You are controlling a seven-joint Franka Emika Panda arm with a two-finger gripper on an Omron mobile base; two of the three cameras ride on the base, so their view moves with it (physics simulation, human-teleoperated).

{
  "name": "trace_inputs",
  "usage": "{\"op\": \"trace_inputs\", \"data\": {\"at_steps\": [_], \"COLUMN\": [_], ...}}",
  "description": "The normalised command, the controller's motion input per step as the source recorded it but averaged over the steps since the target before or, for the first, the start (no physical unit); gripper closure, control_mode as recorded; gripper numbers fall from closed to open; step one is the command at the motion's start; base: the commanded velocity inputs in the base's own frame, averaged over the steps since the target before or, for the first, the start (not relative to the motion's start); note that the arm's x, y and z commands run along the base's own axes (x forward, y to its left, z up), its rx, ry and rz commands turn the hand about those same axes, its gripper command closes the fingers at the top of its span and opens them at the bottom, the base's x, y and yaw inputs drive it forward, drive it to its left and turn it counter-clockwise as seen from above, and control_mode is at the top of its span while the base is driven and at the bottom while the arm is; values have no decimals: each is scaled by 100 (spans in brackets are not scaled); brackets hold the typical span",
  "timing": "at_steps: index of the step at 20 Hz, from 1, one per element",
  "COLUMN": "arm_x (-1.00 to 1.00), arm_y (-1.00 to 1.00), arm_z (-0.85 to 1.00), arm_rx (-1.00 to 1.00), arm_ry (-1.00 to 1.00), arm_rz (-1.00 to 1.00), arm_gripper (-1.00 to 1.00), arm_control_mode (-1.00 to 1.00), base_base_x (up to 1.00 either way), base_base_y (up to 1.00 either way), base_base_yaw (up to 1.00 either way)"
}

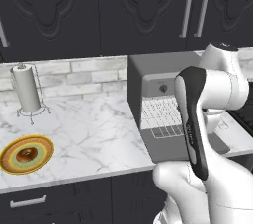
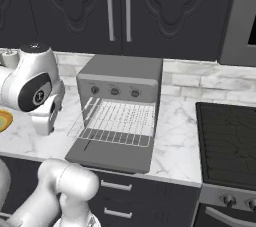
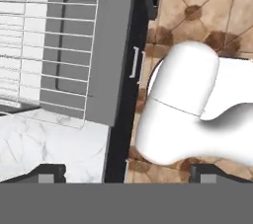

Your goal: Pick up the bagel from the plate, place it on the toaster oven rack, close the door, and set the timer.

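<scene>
My pincer (image 3: 126, 173) stands wide open with nothing between its tips, which sit at the bottom corners of the hand view, over the desk (image 3: 44, 144) edge and the tiled floor (image 3: 207, 6) beyond it. Nearest in the left base view, low at the left, the plate (image 1: 43, 145) lies on the marble desk with the bagel (image 1: 27, 154) resting at its centre. Further right, the oven door (image 2: 107, 156) lies folded down flat, and the wire rack (image 2: 120, 121) is pulled out above it, bare. Behind them the grey toaster oven (image 2: 125, 71) shows three knobs (image 2: 114, 91) along its front. At the upper left of the left base view a paper towel roll (image 1: 25, 89) stands upright near the brick wall (image 1: 84, 75), well apart from the plate.
</scene>
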Motion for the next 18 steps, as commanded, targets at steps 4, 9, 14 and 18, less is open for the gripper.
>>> {"op": "trace_inputs", "data": {"at_steps": [4,9,14,18], "arm_x": [-28,-5,2,29], "arm_y": [70,90,99,97], "arm_z": [-55,-71,-27,-1], "arm_rx": [-16,-9,-5,-2], "arm_ry": [4,6,4,10], "arm_rz": [87,75,61,51], "arm_gripper": [-100,-100,-100,-100], "arm_control_mode": [-100,-100,-100,-100], "base_base_x": [0,0,0,0], "base_base_y": [0,0,0,0], "base_base_yaw": [0,0,0,0]}}
